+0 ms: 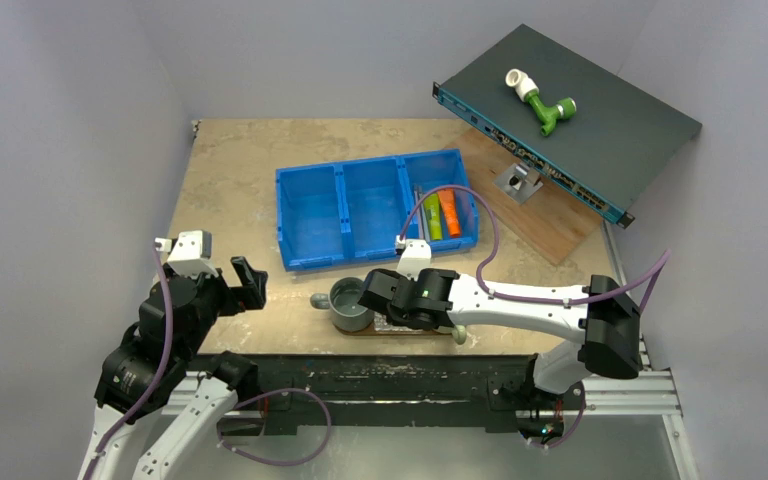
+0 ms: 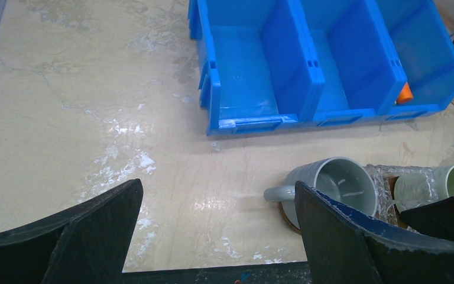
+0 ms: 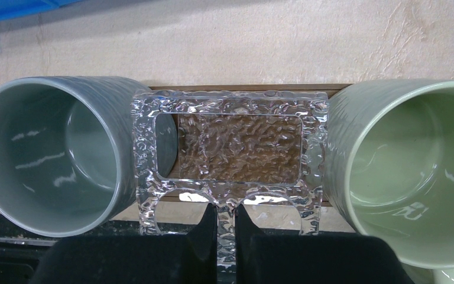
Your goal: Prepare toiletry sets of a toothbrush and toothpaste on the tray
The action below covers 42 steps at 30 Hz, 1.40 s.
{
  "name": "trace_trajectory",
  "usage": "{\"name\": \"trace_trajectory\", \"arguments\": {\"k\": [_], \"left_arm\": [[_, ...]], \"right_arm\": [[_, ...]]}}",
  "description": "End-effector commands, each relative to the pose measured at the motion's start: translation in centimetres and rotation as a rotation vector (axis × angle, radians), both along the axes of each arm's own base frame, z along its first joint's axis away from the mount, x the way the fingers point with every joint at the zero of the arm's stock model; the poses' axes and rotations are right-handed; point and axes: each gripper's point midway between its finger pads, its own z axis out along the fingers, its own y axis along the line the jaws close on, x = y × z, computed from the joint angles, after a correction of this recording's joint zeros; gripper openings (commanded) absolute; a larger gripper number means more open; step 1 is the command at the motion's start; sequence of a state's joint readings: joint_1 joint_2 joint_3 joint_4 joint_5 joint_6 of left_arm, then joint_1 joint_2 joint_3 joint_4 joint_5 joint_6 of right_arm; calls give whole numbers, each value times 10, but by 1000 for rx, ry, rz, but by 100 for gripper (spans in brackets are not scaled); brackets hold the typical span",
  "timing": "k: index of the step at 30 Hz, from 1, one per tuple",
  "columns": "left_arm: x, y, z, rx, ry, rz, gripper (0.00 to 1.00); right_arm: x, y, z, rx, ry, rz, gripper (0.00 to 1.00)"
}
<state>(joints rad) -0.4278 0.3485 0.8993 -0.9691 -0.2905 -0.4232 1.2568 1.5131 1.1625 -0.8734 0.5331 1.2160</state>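
Pale walls close off the left, far and right sides of the beige desk (image 1: 240, 170). A blue bin (image 1: 375, 210) sits mid-desk. Bare surface runs from it to the left edge, and a narrower bare strip lies between it and the near edge. A black network switch (image 1: 580, 120) fills the far right corner, tilted over a reddish board (image 1: 550, 225).

The green tube (image 1: 432, 215) and orange tube (image 1: 449, 212) lie in the bin's right compartment, with a slim toothbrush (image 1: 419, 208) just beside them. The tray (image 3: 242, 87) sits at the near edge, mid-desk. It carries a grey mug (image 3: 47, 154) and a green mug (image 3: 414, 165), with a clear textured frame (image 3: 230, 154) between them, touching both.

The right arm reaches in low from the near right corner along the near edge. The right gripper (image 3: 226, 216) is nearly shut at the frame's bottom tab. The left arm is folded up at the near left corner. The left gripper (image 2: 219, 190) has its fingers spread wide and holds nothing, hovering over bare desk left of the grey mug.
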Motion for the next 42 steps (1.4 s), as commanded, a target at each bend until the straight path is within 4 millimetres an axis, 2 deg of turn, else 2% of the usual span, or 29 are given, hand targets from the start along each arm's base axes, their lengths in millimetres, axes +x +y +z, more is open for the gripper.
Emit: {"name": "trace_trajectory", "arguments": {"k": [1,10,13,18,22,27,32,42], "left_arm": [[2,-2,3,4,-16,-13,100],[3,-3,2,6,-11,-17,100],[3,-3,2,7,-9,-17,100],[4,-3,2,11,-5,-17,100],[4,-2,1,13,-4,-13,100],[5,-2,0,16,1,-11,100],[6,-2,-1,22,11,-5,100],[8,-1,-4,33,27,1,100]], "right_arm": [[3,1,-1,1,-19,-23,10],[9,-4,18,-11,-59,-35,22],[11,-5,30,0,-77,-37,24],[18,-7,55,2,-128,-32,32],[27,-9,74,-2,-175,-29,33],[51,-19,86,-16,-199,-19,32],[84,-33,92,-27,-225,-31,32],[154,-66,85,-75,-245,-73,32]]}}
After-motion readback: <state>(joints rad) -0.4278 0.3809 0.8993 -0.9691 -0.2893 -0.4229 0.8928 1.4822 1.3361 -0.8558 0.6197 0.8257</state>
